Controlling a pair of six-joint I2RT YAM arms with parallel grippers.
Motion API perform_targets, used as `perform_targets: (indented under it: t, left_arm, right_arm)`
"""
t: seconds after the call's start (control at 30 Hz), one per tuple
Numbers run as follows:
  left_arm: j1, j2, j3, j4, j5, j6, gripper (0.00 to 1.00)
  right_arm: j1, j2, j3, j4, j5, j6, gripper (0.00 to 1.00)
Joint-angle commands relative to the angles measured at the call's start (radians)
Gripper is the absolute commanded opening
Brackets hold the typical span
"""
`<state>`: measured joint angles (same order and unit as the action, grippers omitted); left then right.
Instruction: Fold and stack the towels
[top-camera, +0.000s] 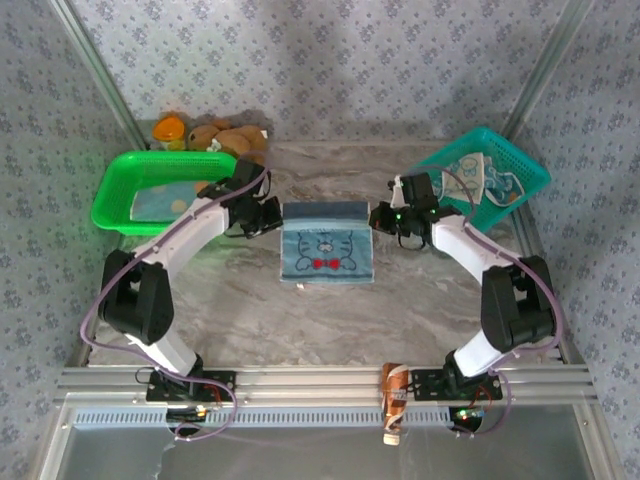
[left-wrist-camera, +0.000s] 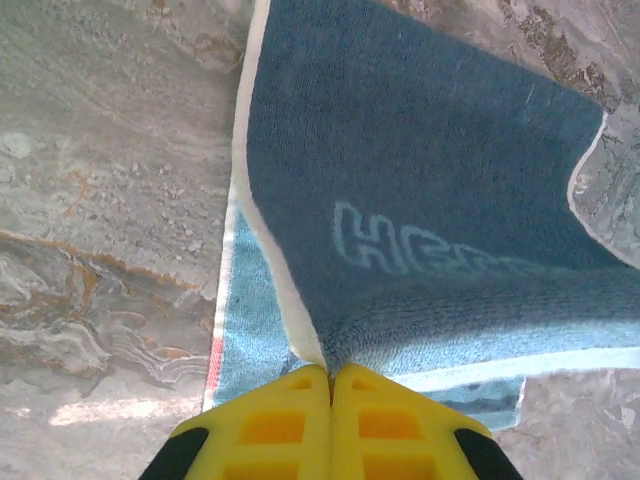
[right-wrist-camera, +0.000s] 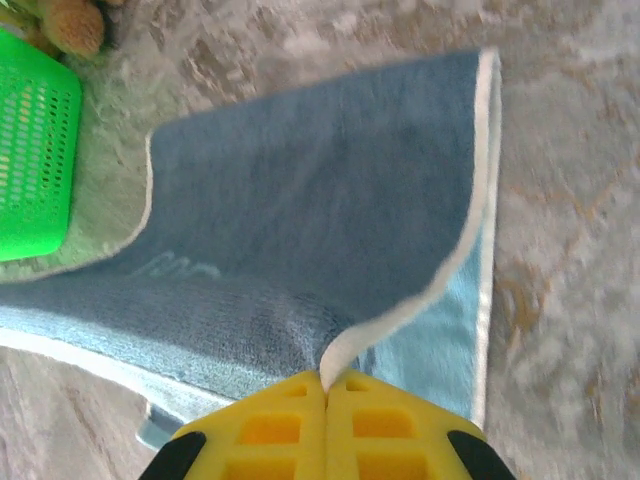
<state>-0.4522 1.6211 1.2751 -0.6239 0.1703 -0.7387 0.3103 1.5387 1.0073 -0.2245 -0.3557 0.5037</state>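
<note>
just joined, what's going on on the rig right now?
Both arms are working on a blue towel at the middle of the table. The left hand and right hand are each shut on a far corner, with that edge turned back to show the darker side. Another cloth lies in the green basket, and a pale printed cloth in the teal basket.

Left tool (left-wrist-camera: 330, 372) and right tool (right-wrist-camera: 325, 380) face inward, both clamped tight.
</note>
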Motion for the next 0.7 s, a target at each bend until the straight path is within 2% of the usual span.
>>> perform_targets:
  t: [0.0, 0.3, 0.67]
  left_arm:
    - [-0.050, -0.060, -0.096, 0.032, -0.028, -0.058, 0.00]
    - [-0.087, -0.098, -0.222, 0.065, -0.035, -0.081, 0.00]
    - [-0.093, -0.080, -0.277, 0.105, -0.029, -0.094, 0.00]
  right_arm:
    - [0.037, -0.059, -0.089, 0.000, 0.035, 0.020, 0.03]
    - [0.094, -0.086, -0.185, 0.016, 0.079, 0.042, 0.03]
    - [0.102, -0.086, -0.241, 0.010, 0.119, 0.046, 0.03]
